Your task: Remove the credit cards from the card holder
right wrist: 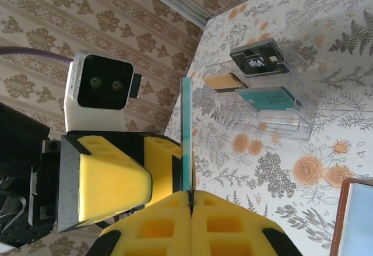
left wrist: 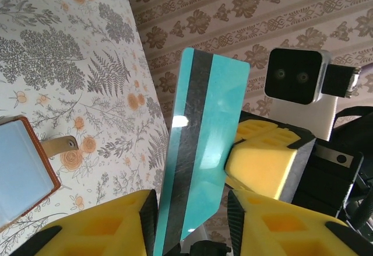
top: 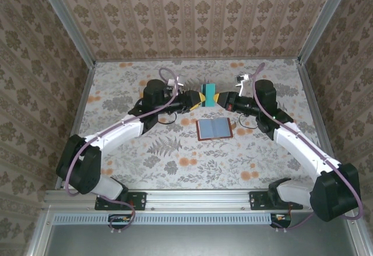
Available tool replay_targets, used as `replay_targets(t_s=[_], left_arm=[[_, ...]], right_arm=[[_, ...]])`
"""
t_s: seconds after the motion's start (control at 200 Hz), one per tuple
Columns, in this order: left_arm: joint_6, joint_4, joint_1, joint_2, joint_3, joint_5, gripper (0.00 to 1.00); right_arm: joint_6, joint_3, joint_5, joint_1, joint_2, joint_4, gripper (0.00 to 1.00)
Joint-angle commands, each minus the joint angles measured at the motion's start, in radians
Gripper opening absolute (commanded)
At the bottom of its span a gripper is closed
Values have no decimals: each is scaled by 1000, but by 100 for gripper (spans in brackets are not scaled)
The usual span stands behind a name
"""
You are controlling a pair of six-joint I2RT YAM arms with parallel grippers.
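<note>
A teal credit card (top: 207,90) with a dark stripe (left wrist: 204,145) is held up in the air over the back middle of the table. My right gripper (right wrist: 191,193) is shut on one end of it, and the card (right wrist: 186,128) stands edge-on above its pads. My left gripper (left wrist: 192,200) has its jaws on either side of the card's other end. One pad is against an edge and a narrow gap shows at the other pad. The card holder (top: 214,129) lies open flat on the table just in front, blue-grey inside up, with its clasp tab (left wrist: 61,145) sticking out.
A clear plastic tray (right wrist: 291,128) stands on the table beyond the grippers. It holds a black card (right wrist: 259,60), a gold-tan card (right wrist: 222,82) and a teal card (right wrist: 271,98). Patterned walls close in the table at the back and on both sides.
</note>
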Motion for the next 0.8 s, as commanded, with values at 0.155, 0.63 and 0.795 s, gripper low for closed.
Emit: replay_targets(t_s=[0.155, 0.63, 0.795], left_arm=[[21, 30, -10, -74, -17, 18, 32], [182, -172, -10, -111, 20, 9, 0], [529, -641, 9, -123, 152, -88, 0]], right_arm=[[21, 25, -57, 11, 24, 62, 0], [-44, 9, 6, 11, -14, -48, 84], [-100, -2, 85, -3, -80, -151, 100]])
